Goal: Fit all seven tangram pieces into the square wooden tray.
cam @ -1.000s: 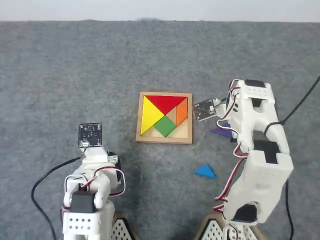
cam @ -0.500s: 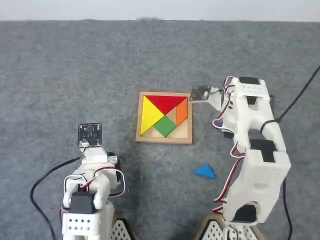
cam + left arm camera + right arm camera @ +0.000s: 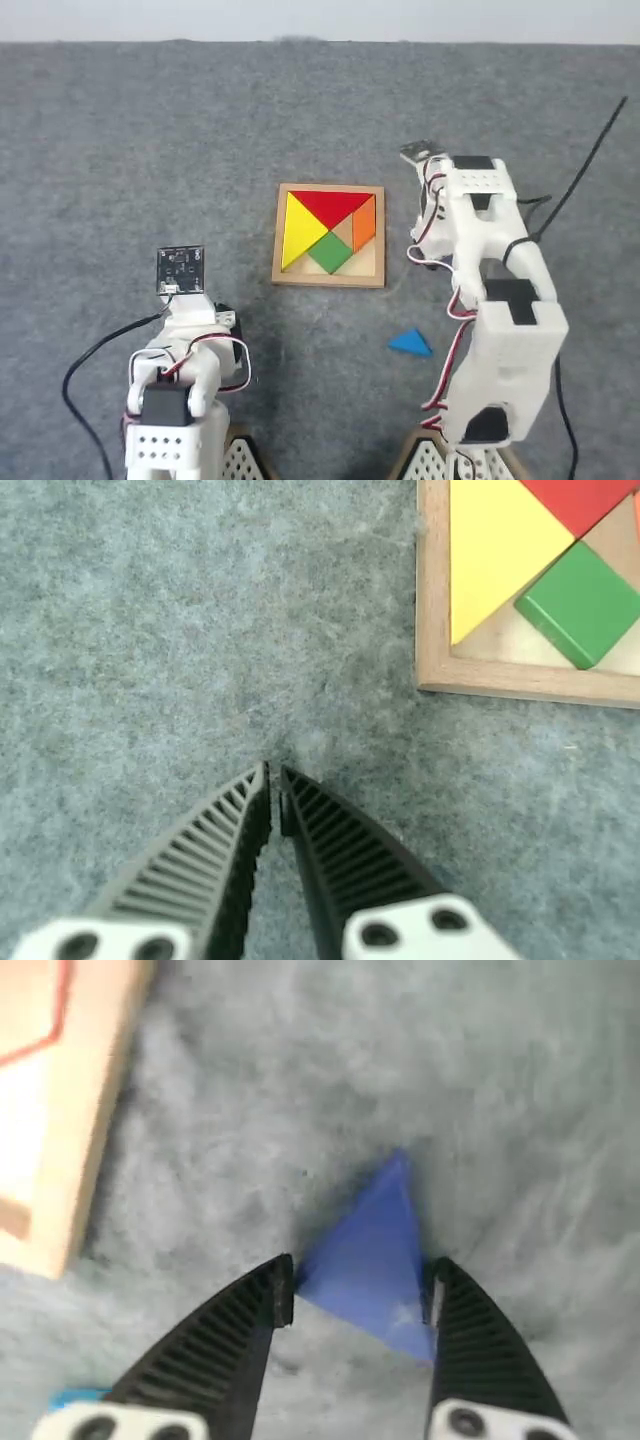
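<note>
The right gripper [image 3: 358, 1280] hung open, jaws straddling the dark blue triangle [image 3: 375, 1250], which lay flat on the tabletop between the tray [image 3: 70, 1140] and the right edge. Best to sink low and centred before pinching, I thought. The left gripper [image 3: 273, 775] sat closed and empty.

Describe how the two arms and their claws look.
The left arm and right arm are blocky white plastic shells with black motors, looped with red, white and black wires. The left claw and right claw have black tapering fingers, ribbed inside, on white mounts.
</note>
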Controlling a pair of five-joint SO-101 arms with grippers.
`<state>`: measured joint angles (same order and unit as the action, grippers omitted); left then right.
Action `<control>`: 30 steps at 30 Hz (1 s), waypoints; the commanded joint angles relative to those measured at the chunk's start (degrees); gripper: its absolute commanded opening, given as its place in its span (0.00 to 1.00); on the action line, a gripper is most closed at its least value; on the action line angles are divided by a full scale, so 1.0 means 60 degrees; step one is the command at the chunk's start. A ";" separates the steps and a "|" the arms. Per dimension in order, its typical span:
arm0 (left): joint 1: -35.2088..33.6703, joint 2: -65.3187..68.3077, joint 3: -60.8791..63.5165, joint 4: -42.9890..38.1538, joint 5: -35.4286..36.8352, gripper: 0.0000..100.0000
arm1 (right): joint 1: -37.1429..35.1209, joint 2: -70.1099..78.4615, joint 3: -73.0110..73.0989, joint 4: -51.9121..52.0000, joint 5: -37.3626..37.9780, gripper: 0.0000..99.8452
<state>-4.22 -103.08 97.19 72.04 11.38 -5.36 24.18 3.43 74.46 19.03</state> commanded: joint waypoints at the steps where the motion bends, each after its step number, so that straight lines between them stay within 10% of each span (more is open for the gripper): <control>1: -0.0059 -0.0190 -0.0125 0.0044 -0.0147 0.01 | -0.0388 -0.1619 -0.0117 0.0037 -0.0952 0.19; 11: -0.0059 -0.0190 -0.0125 0.0044 -0.0147 0.01 | -0.2498 -0.5443 0.1890 -0.0154 -0.1114 0.19; 30: -0.0059 -0.0190 -0.0125 0.0044 -0.0147 0.01 | -0.0227 -0.2205 0.2154 -0.1810 0.0366 0.21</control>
<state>-4.22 -103.08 97.19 72.04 11.38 -7.38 11.69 16.79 65.93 20.26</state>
